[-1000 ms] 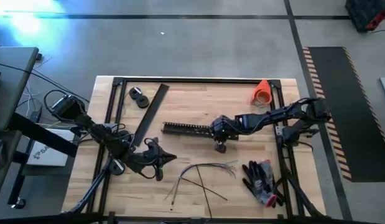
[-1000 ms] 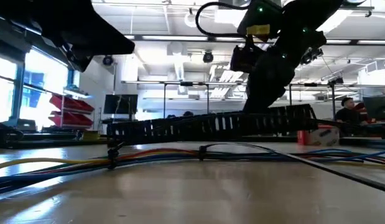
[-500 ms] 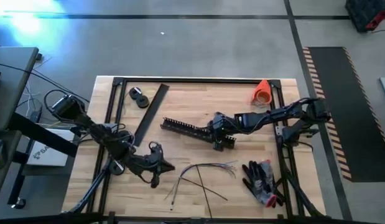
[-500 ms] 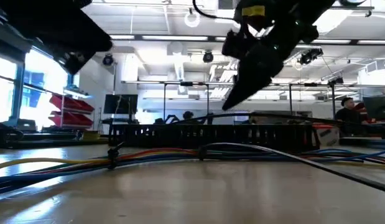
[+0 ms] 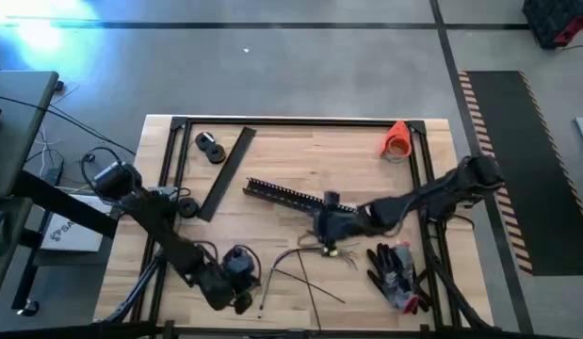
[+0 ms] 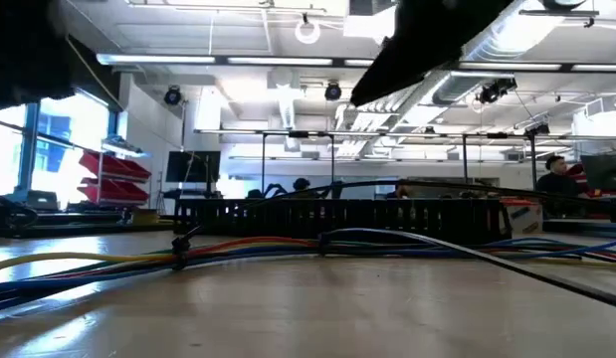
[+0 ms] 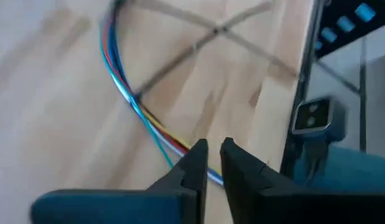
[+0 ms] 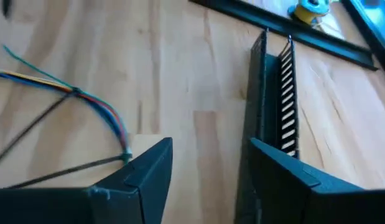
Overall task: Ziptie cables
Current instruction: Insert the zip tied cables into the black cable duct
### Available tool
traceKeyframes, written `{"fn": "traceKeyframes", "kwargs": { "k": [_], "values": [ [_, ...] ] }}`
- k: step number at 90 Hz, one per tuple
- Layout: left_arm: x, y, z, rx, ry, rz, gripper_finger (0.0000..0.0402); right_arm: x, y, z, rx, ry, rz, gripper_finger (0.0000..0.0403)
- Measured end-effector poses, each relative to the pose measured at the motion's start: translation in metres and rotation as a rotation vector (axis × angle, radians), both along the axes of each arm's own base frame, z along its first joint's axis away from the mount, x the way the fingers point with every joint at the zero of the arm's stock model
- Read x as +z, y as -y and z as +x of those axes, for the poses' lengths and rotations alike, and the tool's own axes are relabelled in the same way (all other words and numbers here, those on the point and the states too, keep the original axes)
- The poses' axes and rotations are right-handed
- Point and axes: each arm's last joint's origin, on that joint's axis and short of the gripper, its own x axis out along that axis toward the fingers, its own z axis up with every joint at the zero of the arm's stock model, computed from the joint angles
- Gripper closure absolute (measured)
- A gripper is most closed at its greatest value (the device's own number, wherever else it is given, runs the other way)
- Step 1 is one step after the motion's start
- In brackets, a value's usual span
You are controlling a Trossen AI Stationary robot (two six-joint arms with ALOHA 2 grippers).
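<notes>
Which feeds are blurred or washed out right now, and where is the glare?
Left wrist view: motion-smeared, the cables streak and the left claw is soft. Right wrist view: sharper, slight smear on the cables, the black slotted strip crisp. Low view: ceiling lights and left window blow out, arms are mere silhouettes. High view: blue-white glare at the top left corner, table evenly lit.

cables (image 8: 99,106): red, blue, yellow, teal strands
slotted cable duct (image 5: 283,194): black
my table (image 5: 300,151): pale wood grain
cone (image 5: 396,138): orange
gloves (image 5: 396,273): black, red trim
</notes>
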Motion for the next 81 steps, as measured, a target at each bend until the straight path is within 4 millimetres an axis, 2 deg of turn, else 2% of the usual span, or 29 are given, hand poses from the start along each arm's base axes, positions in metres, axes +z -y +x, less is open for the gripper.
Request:
{"fn": "traceKeyframes", "kwargs": {
  "k": [20, 31, 47, 56, 67, 81],
  "values": [
    [-0.028, -0.005, 0.028, 0.032, -0.05, 0.001, 0.025, -0.001, -0.029, -0.015, 0.002, 0.021, -0.081, 0.0239],
    [-0.041, -0.012, 0.04, 0.015, -0.121, -0.021, 0.0221, -0.002, -0.034, -0.02, -0.032, 0.028, -0.104, 0.0246],
    [-0.055, -0.018, 0.05, 0.004, -0.28, -0.039, 0.0219, -0.003, -0.036, -0.022, -0.058, 0.024, -0.075, 0.0249],
    [-0.054, -0.02, 0.049, 0.012, -0.331, -0.02, 0.0228, -0.007, -0.035, -0.024, -0.071, 0.021, -0.065, 0.0249],
    [-0.039, -0.017, 0.053, -0.012, -0.361, -0.003, 0.0243, -0.015, -0.034, -0.028, -0.088, 0.006, -0.054, 0.0249],
    [-0.016, -0.016, 0.054, -0.041, -0.448, 0.112, 0.0263, -0.024, -0.031, -0.032, -0.128, -0.001, -0.024, 0.0249]
  ]
}}
